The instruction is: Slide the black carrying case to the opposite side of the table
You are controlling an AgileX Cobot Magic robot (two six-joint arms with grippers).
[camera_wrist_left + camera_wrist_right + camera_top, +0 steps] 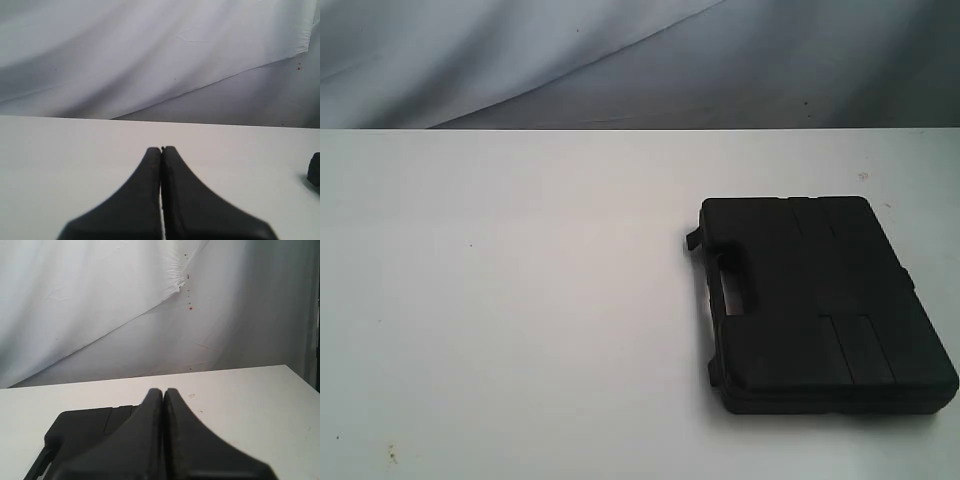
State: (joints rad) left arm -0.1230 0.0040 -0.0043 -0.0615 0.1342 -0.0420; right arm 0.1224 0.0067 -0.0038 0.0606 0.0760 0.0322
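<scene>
A black carrying case (820, 305) lies flat on the right half of the white table (520, 300), its handle cut-out facing left. Neither arm shows in the exterior view. In the left wrist view my left gripper (161, 149) is shut with nothing in it, held over bare table (75, 150), and a corner of the case (315, 170) shows at the frame's edge. In the right wrist view my right gripper (163, 390) is shut and empty, with the case (85, 427) beneath and beside its fingers; whether it touches the case I cannot tell.
A wrinkled white cloth backdrop (570, 60) hangs behind the table's far edge. A few small specks (390, 455) mark the tabletop near the front left. The table's right edge (300, 377) shows in the right wrist view.
</scene>
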